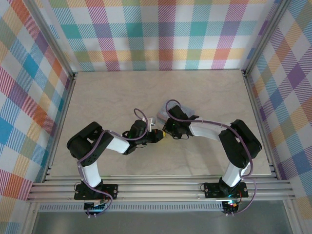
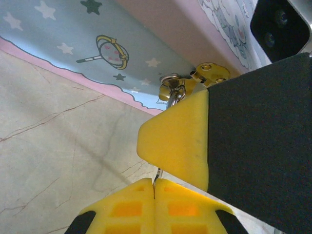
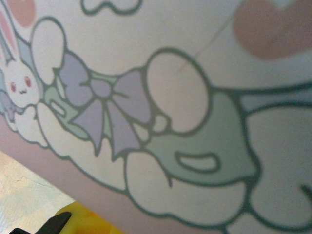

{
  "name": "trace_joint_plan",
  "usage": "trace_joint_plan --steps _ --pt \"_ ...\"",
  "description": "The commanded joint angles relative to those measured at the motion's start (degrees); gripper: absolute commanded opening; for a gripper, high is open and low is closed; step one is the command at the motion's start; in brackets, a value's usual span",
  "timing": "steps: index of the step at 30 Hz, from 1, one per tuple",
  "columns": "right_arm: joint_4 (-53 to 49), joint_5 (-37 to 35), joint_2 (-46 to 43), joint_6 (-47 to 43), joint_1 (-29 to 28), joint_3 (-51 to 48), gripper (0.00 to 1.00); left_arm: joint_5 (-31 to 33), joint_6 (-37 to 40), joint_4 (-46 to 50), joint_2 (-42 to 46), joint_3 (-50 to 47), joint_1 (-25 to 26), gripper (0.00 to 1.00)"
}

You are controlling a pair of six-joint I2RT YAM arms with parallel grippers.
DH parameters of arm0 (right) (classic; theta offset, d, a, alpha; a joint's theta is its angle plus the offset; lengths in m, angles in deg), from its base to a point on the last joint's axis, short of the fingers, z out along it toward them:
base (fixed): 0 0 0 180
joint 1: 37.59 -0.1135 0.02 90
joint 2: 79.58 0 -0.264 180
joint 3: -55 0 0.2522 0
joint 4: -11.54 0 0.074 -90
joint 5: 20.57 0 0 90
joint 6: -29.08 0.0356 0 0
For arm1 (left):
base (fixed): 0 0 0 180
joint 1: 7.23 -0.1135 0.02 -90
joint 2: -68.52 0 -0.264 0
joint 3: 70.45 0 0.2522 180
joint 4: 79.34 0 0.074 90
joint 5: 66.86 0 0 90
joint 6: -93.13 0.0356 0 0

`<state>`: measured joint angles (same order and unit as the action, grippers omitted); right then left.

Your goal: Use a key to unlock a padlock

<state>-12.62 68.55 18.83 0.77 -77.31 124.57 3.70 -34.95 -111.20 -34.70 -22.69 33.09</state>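
At the centre of the desk (image 1: 122,92), against the side of the pale blue cartoon-printed box (image 2: 73,39), the two end effectors are meeting. The left end effector (image 2: 154,191) is pressing its yellow fingers together on the thin greyish metal key (image 2: 157,174). Whether the right end effector (image 1: 169,129) is open or closed cannot be told.

Likely hazards: the key is being held by a narrow pinch, so any sideways push against the lock may be enough to twist it in the pads or drop it. The keyhole is hidden, so the blade may be aiming off-centre and jamming. The two end effectors are also crowding each other and risk colliding.

The key blade is rising from the left fingers' seam and passing behind a yellow fingertip (image 2: 175,141) of the right end effector. Just above that fingertip, a shiny metal loop (image 2: 170,89) is hanging beside the box's gold-coloured latch (image 2: 209,72). This loop is probably the shackle of the small dark-blue padlock, whose body is hidden, seemingly behind that fingertip, just beyond the key tip
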Motion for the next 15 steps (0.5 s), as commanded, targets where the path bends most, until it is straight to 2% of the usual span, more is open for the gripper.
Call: trace_joint_plan --steps 1,5,7,10,15 --pt "0.34 -2.12 -1.2 0.08 0.26 -1.21 0.0 -1.56 0.08 0.14 1.54 0.9 0.36 0.0" --pt "1.22 -1.38 -1.29 1.03 0.31 -1.66 0.0 -1.59 -1.42 -1.58 1.51 0.25 0.27 0.0" --pt "1.73 -0.88 -1.45 1.78 0.27 -1.96 0.0 -1.5 -2.6 -2.89 1.79 -0.48 -0.12 0.14" --pt "1.7 -0.63 -1.64 2.7 0.34 -2.27 0.0 -1.73 -4.4 -5.01 2.59 -2.27 -1.49 0.27" --pt "1.46 -0.29 -2.1 3.59 0.44 -2.37 0.0 -3.93 -8.02 -8.89 3.13 -5.66 -3.77 0.31"
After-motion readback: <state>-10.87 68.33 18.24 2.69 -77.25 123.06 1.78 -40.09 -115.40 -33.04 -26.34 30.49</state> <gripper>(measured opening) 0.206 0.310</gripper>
